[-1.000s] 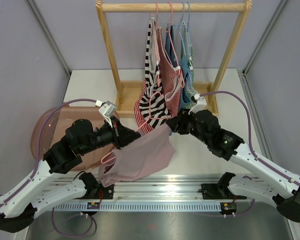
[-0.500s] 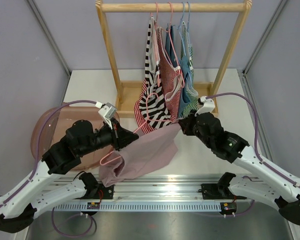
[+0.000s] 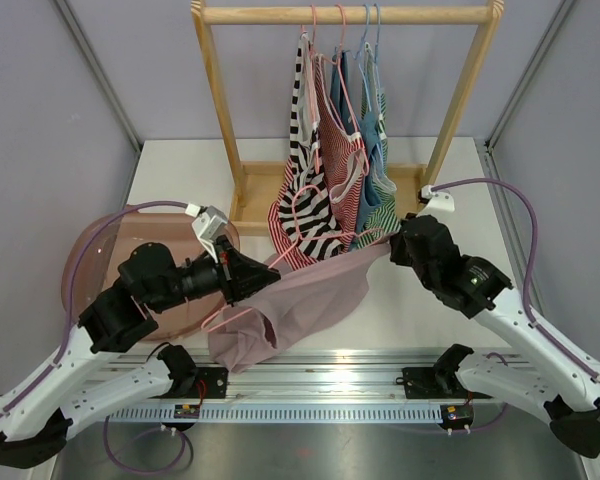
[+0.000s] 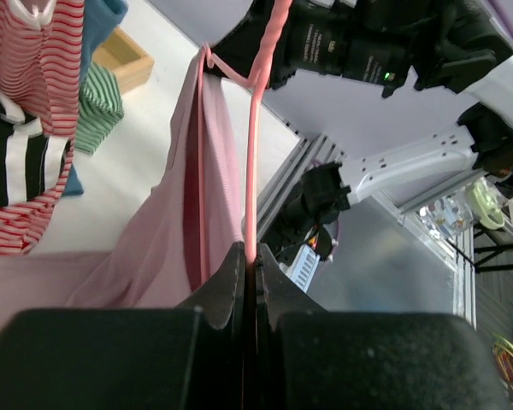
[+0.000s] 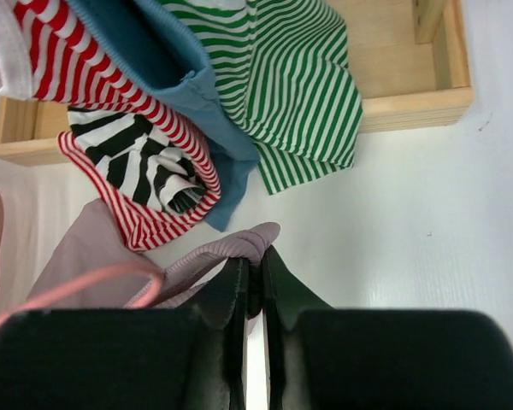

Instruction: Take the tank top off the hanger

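Top external shows the mauve tank top stretched low over the counter, near its front edge and between the two arms. The left claw is clamped on the wire of the pink hanger. The right claw is pinched shut on a fold of the top's fabric. The cloth looks light, soft and stretchy, so it should slide off, though a strap may snag on the hanger's end. Open room lies toward the right edge. The wooden rack crowds the far side and a brown bowl the left.
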Action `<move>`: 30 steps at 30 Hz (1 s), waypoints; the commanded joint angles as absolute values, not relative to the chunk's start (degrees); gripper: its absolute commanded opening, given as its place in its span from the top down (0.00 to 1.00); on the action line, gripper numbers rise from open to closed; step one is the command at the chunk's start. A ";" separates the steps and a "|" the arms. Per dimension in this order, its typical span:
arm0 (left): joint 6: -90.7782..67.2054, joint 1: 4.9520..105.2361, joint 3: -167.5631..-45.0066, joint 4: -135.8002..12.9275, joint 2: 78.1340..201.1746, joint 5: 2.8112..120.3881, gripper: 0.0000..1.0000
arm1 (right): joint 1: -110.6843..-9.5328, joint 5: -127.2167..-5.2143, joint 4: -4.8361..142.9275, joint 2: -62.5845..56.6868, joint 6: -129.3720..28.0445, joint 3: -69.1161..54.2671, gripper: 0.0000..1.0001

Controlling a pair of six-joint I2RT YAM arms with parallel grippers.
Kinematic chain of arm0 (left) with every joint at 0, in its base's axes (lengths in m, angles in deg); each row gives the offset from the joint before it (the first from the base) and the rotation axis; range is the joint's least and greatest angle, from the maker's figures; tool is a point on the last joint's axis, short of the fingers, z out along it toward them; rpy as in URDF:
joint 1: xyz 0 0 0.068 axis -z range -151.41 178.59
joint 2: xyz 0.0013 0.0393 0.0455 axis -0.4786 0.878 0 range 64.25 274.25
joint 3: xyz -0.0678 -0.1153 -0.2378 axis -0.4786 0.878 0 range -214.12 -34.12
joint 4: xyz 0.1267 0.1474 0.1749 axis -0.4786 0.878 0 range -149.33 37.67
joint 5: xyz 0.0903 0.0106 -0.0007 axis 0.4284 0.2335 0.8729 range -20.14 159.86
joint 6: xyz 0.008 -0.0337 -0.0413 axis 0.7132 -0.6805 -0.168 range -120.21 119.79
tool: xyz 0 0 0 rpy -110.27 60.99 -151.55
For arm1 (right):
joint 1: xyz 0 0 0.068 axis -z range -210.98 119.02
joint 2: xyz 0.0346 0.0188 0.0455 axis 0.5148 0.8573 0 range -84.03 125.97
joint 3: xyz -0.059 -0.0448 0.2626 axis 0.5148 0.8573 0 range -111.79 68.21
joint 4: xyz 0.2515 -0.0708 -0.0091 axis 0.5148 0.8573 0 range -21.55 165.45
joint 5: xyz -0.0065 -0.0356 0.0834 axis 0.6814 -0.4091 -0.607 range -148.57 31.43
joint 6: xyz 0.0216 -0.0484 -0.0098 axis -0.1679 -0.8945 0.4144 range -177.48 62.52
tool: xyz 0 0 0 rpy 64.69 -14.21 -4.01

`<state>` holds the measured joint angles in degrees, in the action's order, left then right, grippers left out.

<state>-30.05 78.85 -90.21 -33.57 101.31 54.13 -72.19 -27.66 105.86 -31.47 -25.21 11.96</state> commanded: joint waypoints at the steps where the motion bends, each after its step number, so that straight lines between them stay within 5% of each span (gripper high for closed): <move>1: -29.39 79.13 -90.55 -46.46 99.05 51.83 1.00 | -70.97 -30.17 106.78 -34.54 -28.38 9.50 1.00; 7: -27.46 79.74 -86.24 -73.85 101.24 52.02 1.00 | -70.97 -53.19 98.16 -42.89 -30.23 4.69 1.00; 16: -18.85 81.94 -91.24 -97.90 115.13 54.04 1.00 | -70.97 -87.28 102.98 -35.35 -30.67 -16.24 1.00; 25: -12.61 81.94 -90.38 -94.33 109.98 69.59 1.00 | -70.97 -77.37 111.70 -37.36 -34.02 -13.10 1.00; 30: -11.98 81.94 -91.77 -73.89 103.55 81.97 1.00 | -70.97 -74.32 108.62 -39.64 -31.29 -1.51 1.00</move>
<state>-14.49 81.78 -89.21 -83.12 107.03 70.72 -71.30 -77.12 110.78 -38.95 -32.55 -5.98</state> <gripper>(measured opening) 0.027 0.107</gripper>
